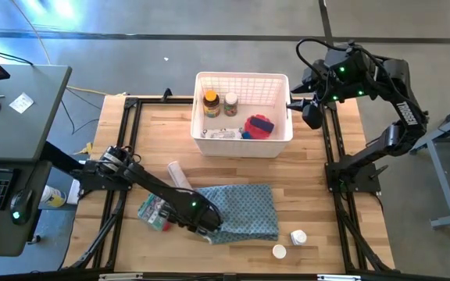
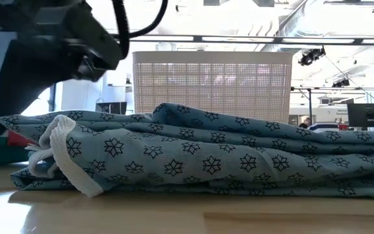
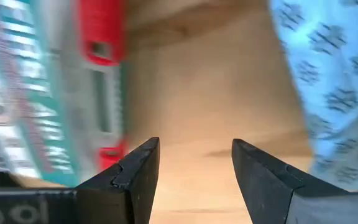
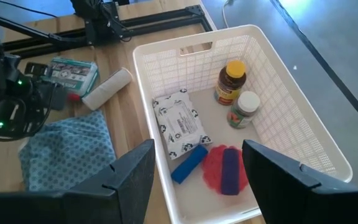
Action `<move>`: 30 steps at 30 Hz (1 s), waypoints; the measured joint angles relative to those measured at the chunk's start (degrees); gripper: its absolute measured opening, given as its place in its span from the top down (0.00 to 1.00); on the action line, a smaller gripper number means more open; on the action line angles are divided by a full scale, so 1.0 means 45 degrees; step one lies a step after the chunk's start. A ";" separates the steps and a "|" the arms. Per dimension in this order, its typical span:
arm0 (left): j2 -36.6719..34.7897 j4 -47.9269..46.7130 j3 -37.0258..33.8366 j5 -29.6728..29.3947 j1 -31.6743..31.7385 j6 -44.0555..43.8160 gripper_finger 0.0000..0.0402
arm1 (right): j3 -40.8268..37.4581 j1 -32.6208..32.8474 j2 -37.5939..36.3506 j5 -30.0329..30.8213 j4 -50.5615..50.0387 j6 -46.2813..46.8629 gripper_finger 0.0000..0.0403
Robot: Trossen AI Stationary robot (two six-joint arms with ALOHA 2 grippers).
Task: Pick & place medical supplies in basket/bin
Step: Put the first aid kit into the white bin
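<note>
Left gripper (image 1: 207, 227), jaws parted and empty, low beside printed packet (image 1: 154, 210); patterned cloth (image 1: 244, 211) should be cleared before closing. Right gripper (image 1: 312, 114) parked open above basket (image 1: 283, 84).

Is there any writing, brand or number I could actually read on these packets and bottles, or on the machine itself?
One can be read with confidence.
Green and red packet: a little blurred, but reads FIRST AID KIT.
White packet in the basket: dark print too small.
Amber bottle and clear bottle: labels too small.
Left gripper: pale marks, perhaps digits, cut off at the picture's edge.
</note>
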 joint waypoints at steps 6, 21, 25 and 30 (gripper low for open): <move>-0.0008 -0.1494 0.0033 -0.0274 0.0000 0.0605 0.42 | 0.0000 -0.0004 0.0000 0.0015 0.0000 0.0152 0.42; -0.0008 -0.0585 -0.1017 -0.0494 0.0002 0.1213 0.42 | 0.0000 -0.0001 0.0000 0.0029 0.0000 0.0482 0.42; -0.0027 -0.0088 -0.1329 -0.0345 0.0000 0.1213 0.42 | 0.0000 -0.0004 0.0000 0.0036 0.0000 0.0482 0.42; -0.0028 0.0044 -0.1379 -0.0232 0.0005 0.1208 0.42 | 0.0000 -0.0004 0.0000 0.0048 0.0000 0.0482 0.42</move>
